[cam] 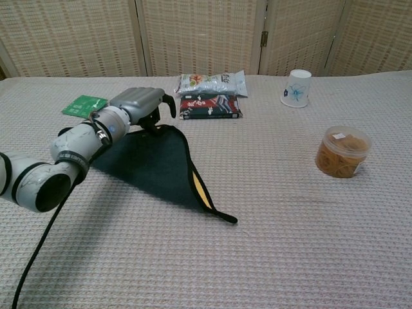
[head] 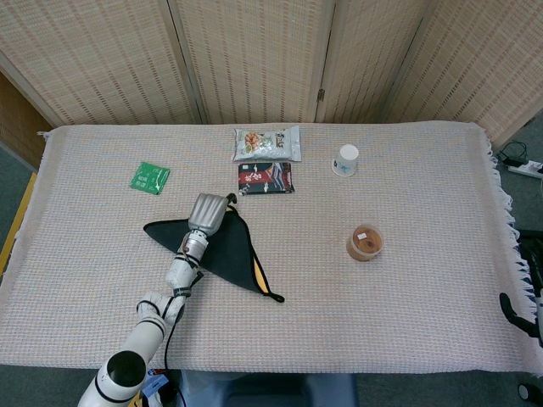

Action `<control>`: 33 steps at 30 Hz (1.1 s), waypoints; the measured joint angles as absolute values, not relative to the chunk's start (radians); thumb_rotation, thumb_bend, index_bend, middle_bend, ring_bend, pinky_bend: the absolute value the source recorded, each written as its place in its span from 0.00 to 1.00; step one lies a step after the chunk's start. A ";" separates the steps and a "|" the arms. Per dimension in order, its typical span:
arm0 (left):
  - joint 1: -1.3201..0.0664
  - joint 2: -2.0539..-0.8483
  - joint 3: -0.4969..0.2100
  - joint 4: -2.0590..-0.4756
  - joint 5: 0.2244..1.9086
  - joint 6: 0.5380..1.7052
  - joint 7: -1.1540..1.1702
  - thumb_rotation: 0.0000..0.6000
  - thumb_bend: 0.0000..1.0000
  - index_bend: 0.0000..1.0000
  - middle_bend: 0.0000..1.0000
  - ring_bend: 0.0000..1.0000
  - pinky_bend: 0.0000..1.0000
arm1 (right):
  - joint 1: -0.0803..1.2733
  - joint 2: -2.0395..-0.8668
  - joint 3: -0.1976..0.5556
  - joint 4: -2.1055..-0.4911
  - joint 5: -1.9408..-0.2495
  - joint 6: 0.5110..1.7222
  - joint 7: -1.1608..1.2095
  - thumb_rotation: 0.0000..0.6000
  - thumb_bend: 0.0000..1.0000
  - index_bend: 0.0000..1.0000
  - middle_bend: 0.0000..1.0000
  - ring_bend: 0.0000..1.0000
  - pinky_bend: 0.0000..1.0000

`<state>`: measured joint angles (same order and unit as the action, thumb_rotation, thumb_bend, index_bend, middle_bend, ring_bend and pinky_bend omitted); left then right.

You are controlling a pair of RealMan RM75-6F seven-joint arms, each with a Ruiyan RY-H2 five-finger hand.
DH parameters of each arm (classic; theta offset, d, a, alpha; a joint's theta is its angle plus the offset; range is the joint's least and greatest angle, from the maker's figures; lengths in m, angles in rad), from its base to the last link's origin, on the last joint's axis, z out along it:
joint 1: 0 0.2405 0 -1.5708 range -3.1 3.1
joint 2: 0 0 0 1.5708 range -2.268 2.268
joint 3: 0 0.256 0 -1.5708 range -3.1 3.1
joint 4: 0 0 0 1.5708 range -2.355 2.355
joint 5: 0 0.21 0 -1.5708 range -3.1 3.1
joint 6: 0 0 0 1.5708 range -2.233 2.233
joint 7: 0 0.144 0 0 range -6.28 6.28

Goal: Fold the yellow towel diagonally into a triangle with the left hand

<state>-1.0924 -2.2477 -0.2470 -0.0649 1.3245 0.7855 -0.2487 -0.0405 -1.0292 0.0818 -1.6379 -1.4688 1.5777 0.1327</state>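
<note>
The towel (head: 227, 251) (cam: 154, 164) lies flat on the table as a triangle, dark side up, with a strip of yellow showing along its right edge (cam: 198, 187). My left hand (head: 208, 212) (cam: 136, 103) hovers at the triangle's far top corner, back of the hand up and thumb sticking out to the right, clear of the cloth. The fingertips are hidden beneath the hand, just at the towel's edge. Nothing hangs from the hand. Only the head view shows the right hand.
A green packet (head: 150, 177) (cam: 84, 104) lies left of the hand. A snack bag (head: 266, 143) and a dark packet (head: 265, 178) (cam: 210, 106) sit just beyond the towel. A paper cup (head: 345, 159) and a tub of rubber bands (head: 365, 242) stand to the right.
</note>
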 measured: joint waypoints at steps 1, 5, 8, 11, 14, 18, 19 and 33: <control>-1.095 -2.247 -0.249 -0.065 1.322 0.790 -0.244 1.00 0.48 0.38 1.00 1.00 1.00 | -0.040 -1.029 0.082 -1.639 -1.470 1.578 0.132 1.00 0.45 0.00 0.00 0.00 0.00; -1.096 -2.243 -0.252 -0.068 1.318 0.818 -0.237 1.00 0.48 0.36 1.00 1.00 1.00 | -0.038 -1.030 0.080 -1.639 -1.473 1.574 0.129 1.00 0.45 0.00 0.00 0.00 0.00; -1.088 -2.237 -0.245 -0.076 1.325 0.865 -0.241 1.00 0.48 0.31 1.00 1.00 1.00 | -0.037 -1.030 0.077 -1.641 -1.483 1.574 0.130 1.00 0.45 0.00 0.00 0.00 0.00; -1.068 -2.227 -0.232 -0.090 1.338 0.936 -0.253 1.00 0.46 0.26 1.00 1.00 1.00 | -0.039 -1.030 0.072 -1.644 -1.507 1.587 0.130 1.00 0.45 0.00 0.00 0.00 0.00; -1.025 -2.208 -0.212 -0.121 1.357 1.026 -0.267 1.00 0.41 0.23 0.95 0.97 1.00 | -0.040 -1.032 0.064 -1.647 -1.538 1.599 0.128 1.00 0.45 0.00 0.00 0.00 0.00; -0.926 -2.150 -0.171 -0.222 1.395 1.186 -0.277 1.00 0.36 0.20 0.73 0.71 0.77 | -0.036 -1.036 0.050 -1.655 -1.588 1.606 0.115 1.00 0.45 0.00 0.00 0.00 0.00; -0.903 -2.131 -0.161 -0.258 1.404 1.221 -0.273 1.00 0.34 0.18 0.65 0.63 0.66 | -0.034 -1.038 0.045 -1.658 -1.604 1.607 0.109 1.00 0.45 0.00 0.00 0.00 0.00; -0.449 -1.519 0.091 -1.358 1.472 1.552 0.145 1.00 0.25 0.19 0.26 0.21 0.14 | -0.005 -1.069 0.008 -1.690 -1.696 1.586 0.003 1.00 0.45 0.00 0.00 0.00 0.00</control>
